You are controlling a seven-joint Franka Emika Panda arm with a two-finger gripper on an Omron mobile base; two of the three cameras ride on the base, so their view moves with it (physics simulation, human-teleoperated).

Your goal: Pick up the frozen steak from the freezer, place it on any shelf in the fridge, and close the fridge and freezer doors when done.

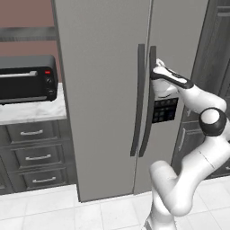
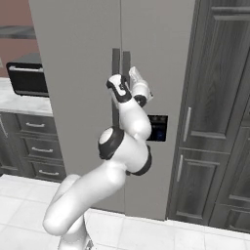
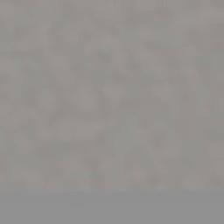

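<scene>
The tall grey unit stands with both doors shut. The wider fridge door is on the left. On the right is the narrower freezer door with its dark button panel. My gripper is up against the freezer door's flat face, just right of the upper part of its dark handle. Its fingers are hidden behind the hand, so their state is unclear. The hand view is all flat grey door surface, very close. The frozen steak and the shelf are hidden behind the doors.
A black toaster oven sits on the pale counter left of the unit, above dark drawers. Tall dark cabinets stand close on the right. The fridge door's handle runs right beside the freezer's.
</scene>
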